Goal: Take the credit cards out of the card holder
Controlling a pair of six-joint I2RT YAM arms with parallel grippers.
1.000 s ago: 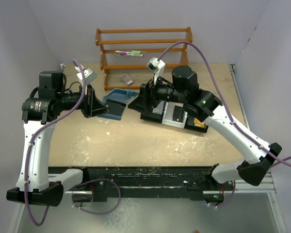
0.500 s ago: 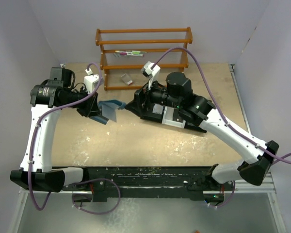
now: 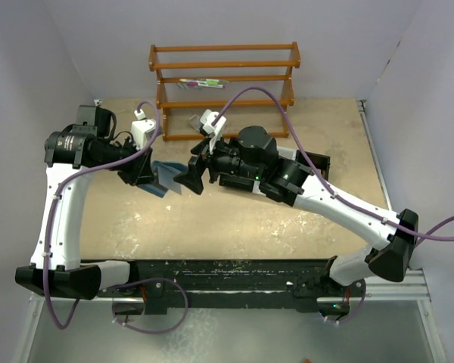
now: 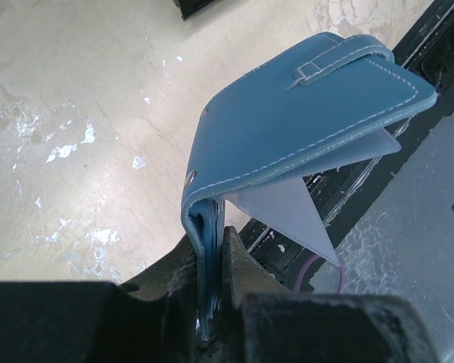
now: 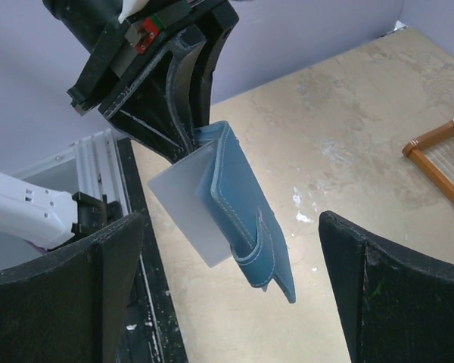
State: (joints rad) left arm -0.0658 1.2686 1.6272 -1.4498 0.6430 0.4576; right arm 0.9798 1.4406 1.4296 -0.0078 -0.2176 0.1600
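Card holder (image 4: 303, 113) hangs open in front of the wooden rack (image 3: 224, 68), clamped by one edge in the left gripper (image 4: 212, 302), presenting its pale sheet (image 5: 185, 200) to the right gripper (image 5: 227, 265), spread wide, probably to pull.

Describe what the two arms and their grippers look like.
Both the left arm and right arm have white links with black motor joints and black bases. A purple cable loops along each. The left gripper and right gripper have broad black fingers.
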